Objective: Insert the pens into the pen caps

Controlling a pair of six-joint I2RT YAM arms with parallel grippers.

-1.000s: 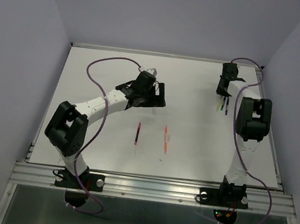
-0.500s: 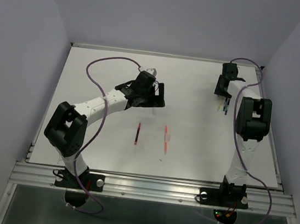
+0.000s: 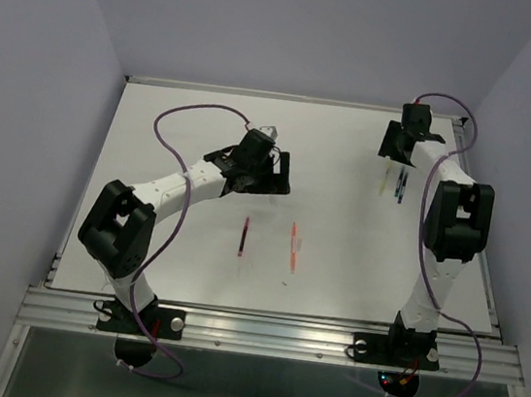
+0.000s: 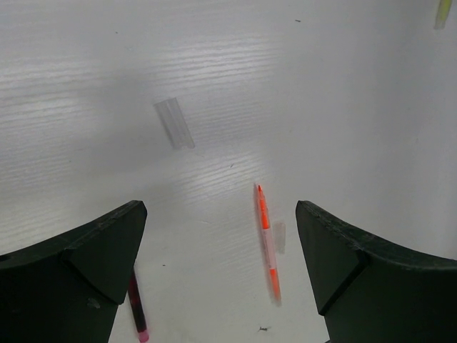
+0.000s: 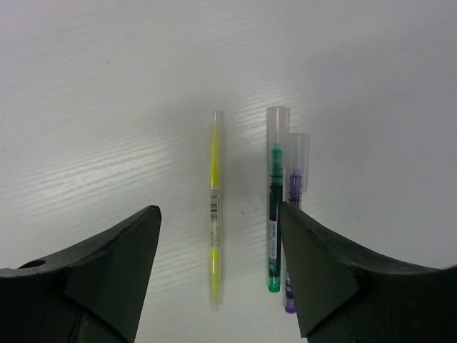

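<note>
The green pen (image 5: 274,214) and the purple pen (image 5: 292,236) lay touching, side by side, each tip inside a clear cap (image 5: 277,125). I took them for finished ones parked at the far right of the table (image 3: 334,276). The yellow pen (image 5: 214,207) lay just beside them, and whether it was capped I couldn't tell. The right gripper (image 5: 218,214) hung above all three, jaws apart, holding nothing. The left gripper (image 4: 220,214), spread wide and empty, hovered over the orange-red pen (image 4: 266,236) and a loose cap (image 4: 175,123).
</note>
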